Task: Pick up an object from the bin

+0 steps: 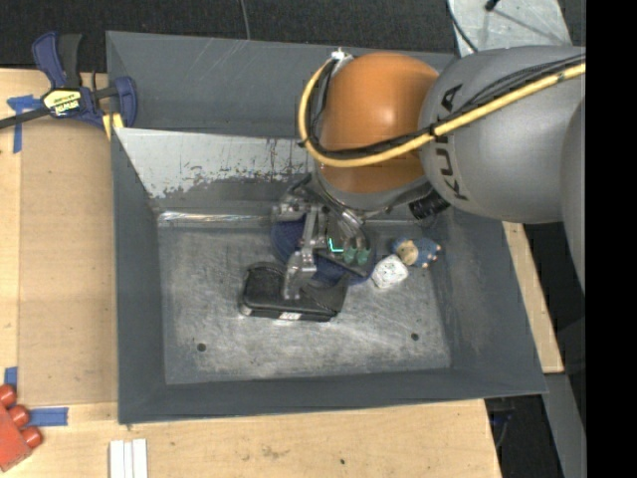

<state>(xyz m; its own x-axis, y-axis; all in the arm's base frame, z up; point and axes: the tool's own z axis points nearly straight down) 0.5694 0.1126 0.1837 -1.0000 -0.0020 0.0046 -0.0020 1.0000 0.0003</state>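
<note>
Grey metal makes up the bin [134, 317], a shallow box with sloping walls and a scuffed floor. Near the middle of that floor lies a flat black case [267, 293], roughly rectangular with rounded corners, its long side running left to right. Just right of it and a little farther back sits a small white lump [388, 274]. On the far right of the lump is a small blue thing [428, 253]; the two are touching or nearly so. A dark blue piece [288, 235] lies just behind the black case, partly hidden by the robot. The arm [508, 137] reaches in from the right, with its thick grey link over the bin's right wall. It bends down at the wrist, which carries a rounded orange cover [373, 118] ringed by a yellow-and-black cable [318, 98]. Below the cover the gripper [299, 272] points down over the middle of the black case, its tip at or against the case's top. Whether it is open or closed cannot be told, nor whether it has hold of anything.
</note>
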